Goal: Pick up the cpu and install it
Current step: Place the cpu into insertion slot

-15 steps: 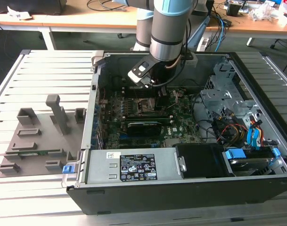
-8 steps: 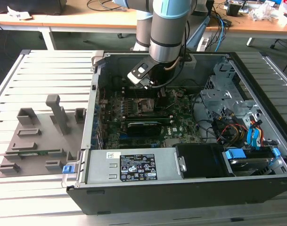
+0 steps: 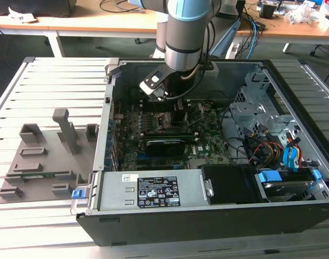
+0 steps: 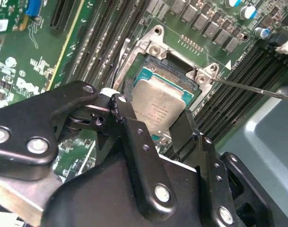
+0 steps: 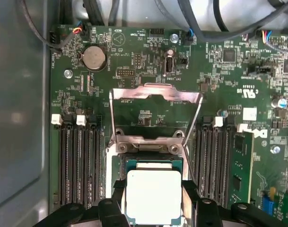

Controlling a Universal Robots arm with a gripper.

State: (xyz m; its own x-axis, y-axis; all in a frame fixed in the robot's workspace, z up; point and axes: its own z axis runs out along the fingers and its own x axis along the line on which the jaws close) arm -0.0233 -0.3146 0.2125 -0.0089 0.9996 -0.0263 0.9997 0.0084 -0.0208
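The cpu (image 4: 159, 109) lies pale top up over the open socket (image 4: 159, 62) on the motherboard (image 5: 134, 56) — the hinged frame (image 5: 155, 94) stands raised beyond it. The fingers (image 4: 134, 142) are closed against its two opposite edges, gripping it. It may not be fully seated. A slight tilt or misalignment could bend socket pins.

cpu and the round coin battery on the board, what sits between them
In the first wrist view, the opened metal socket frame lies between the cpu and the coin battery, over green board.
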